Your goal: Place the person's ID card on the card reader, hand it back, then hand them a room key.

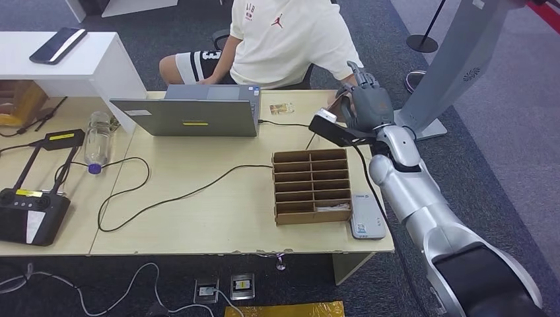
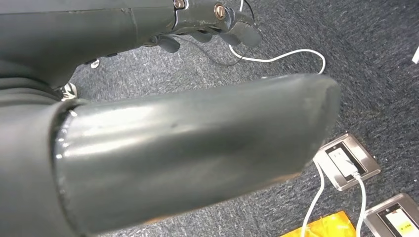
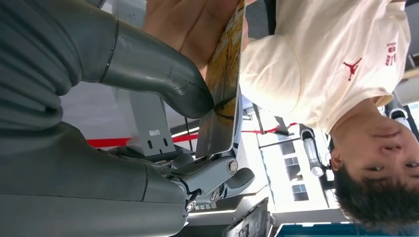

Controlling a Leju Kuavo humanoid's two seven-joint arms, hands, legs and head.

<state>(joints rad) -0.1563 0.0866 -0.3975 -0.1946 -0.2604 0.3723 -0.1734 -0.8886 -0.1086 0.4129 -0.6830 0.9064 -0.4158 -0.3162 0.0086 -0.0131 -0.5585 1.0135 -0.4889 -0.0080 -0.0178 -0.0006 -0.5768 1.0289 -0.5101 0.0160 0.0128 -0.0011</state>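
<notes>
The robot's right hand (image 1: pixel 365 100) is raised over the far right corner of the light wooden table (image 1: pixel 218 218), its thick grey thumb (image 3: pixel 163 81) and darker fingers (image 3: pixel 225 170) pinching a thin card with a yellowish printed face (image 3: pixel 223 84). In the right wrist view a person's hand (image 3: pixel 190 22) also touches the far end of that card, so the card sits between the two hands. The person in a cream T-shirt (image 1: pixel 290 39) sits just behind the table. On the table, a brown cardboard sorter with narrow slots (image 1: pixel 312 186) stands near the right edge, and a flat white card reader (image 1: pixel 367 216) lies just beside it on the right. A grey laptop (image 1: pixel 191 112) stands open farther left, with another small card (image 1: pixel 281 108) lying beside it. The left hand (image 2: pixel 212 19) hangs low over grey carpet with white cables; whether its fingers are apart or together cannot be told.
</notes>
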